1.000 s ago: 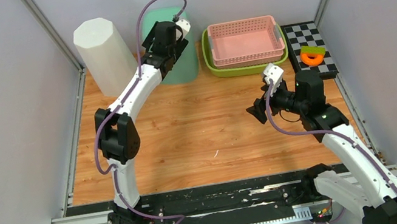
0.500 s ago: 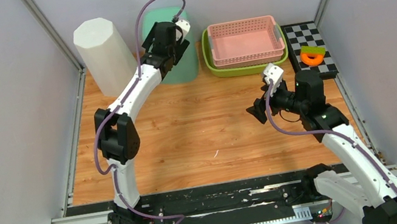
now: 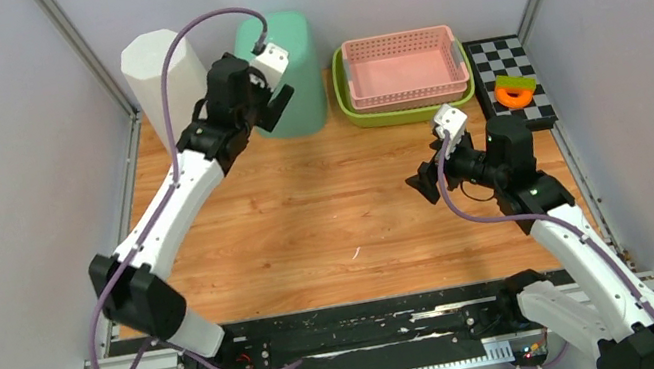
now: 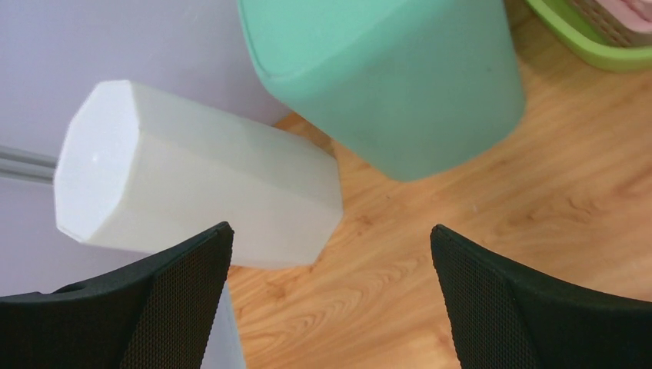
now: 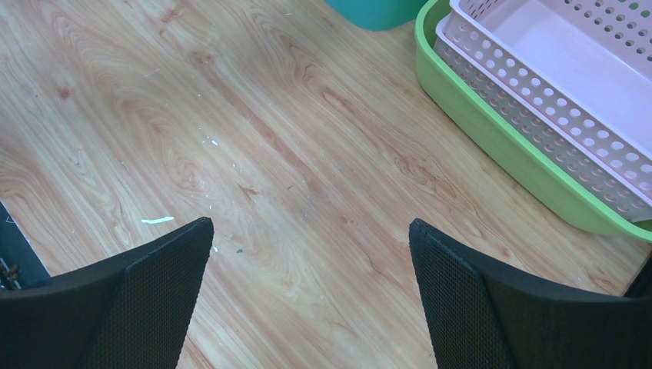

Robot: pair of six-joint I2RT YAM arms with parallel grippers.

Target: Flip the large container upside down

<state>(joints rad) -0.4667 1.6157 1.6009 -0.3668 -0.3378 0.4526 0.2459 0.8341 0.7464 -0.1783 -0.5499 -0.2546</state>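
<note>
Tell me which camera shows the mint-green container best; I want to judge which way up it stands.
Left wrist: the mint-green container is large and unobstructed, its closed end apparently up, though it is cropped at the frame's top edge. Top external shows it small, partly hidden behind the left arm. Right wrist catches only a sliver at its top edge.

Top view: left gripper (image 3: pixel 277 107) covers the green container's (image 3: pixel 295 53) near-left side just behind it, and the left arm (image 3: pixel 189 173) blocks the lower edge of the white container (image 3: pixel 160 77) to its left. Left wrist view: green container's far end is cut off by the frame, green tray (image 4: pixel 592 38) only a corner ahead-right. Right wrist view: pink basket (image 5: pixel 530 92) ahead-right runs off the edge. Orange item (image 3: pixel 516 93) on checkerboard (image 3: pixel 495 53) too small to identify.
</note>
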